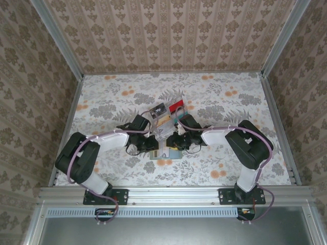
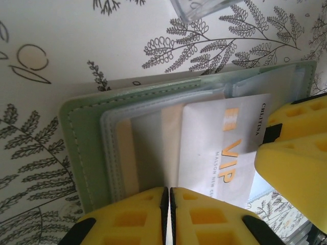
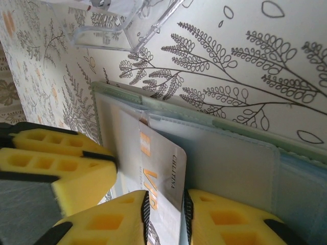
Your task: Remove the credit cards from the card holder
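Note:
The pale grey-green card holder (image 2: pixel 82 148) lies open on the flowered table, its clear sleeves facing up. A pale card with gold VIP lettering (image 2: pixel 214 148) sticks partway out of a sleeve, tilted. A tan card (image 2: pixel 171 132) stays inside the sleeves. My left gripper (image 2: pixel 170 204) is shut and its tips rest on the holder's sleeves. My right gripper (image 3: pixel 166 212) is open by a narrow gap, with the VIP card's (image 3: pixel 158 173) long edge between its pads. From above, both grippers meet over the holder (image 1: pixel 171 152). A black card (image 1: pixel 158 108) and a red card (image 1: pixel 176 105) stand in a clear rack.
The clear plastic rack (image 1: pixel 166 111) stands just behind the holder, its foot showing in the wrist views (image 3: pixel 122 25). Patterned walls close the table at the back and sides. Open table lies to the left and right of the arms.

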Robot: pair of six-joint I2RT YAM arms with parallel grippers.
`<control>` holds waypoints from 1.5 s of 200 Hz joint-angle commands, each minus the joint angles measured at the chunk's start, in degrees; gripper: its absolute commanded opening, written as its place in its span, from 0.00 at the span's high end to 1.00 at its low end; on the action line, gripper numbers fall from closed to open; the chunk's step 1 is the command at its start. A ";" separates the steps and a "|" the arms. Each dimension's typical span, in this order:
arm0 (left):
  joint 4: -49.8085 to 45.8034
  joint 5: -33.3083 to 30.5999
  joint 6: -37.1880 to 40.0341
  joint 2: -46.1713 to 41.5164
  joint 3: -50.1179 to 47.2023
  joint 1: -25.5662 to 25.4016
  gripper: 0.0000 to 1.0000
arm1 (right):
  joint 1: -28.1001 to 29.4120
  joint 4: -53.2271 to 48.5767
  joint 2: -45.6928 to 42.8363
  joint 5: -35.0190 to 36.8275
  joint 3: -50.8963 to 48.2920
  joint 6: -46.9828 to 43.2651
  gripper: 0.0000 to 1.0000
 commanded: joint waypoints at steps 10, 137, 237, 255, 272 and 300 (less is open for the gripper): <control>-1.57 -1.73 -0.75 1.44 0.69 -0.57 0.86 | 0.51 -1.76 1.54 0.21 0.48 0.71 0.83; -1.59 -1.87 1.05 -4.46 9.17 -0.60 0.60 | -5.44 -7.95 -23.15 4.27 -8.32 -6.70 1.00; 19.95 10.62 -10.56 -10.08 9.82 -0.77 0.23 | -14.50 11.93 -30.38 -11.27 -7.80 2.47 1.00; 21.10 13.13 -10.28 -9.69 11.55 -0.77 0.24 | -15.35 15.58 -29.81 -12.94 -8.04 5.06 1.00; 23.25 14.91 -11.01 -9.35 12.05 -0.68 0.27 | -16.00 18.80 -29.62 -14.25 -8.67 7.02 1.00; 25.50 17.21 -11.61 -9.16 12.63 -0.43 0.42 | -16.66 20.61 -29.54 -14.82 -9.63 8.19 1.00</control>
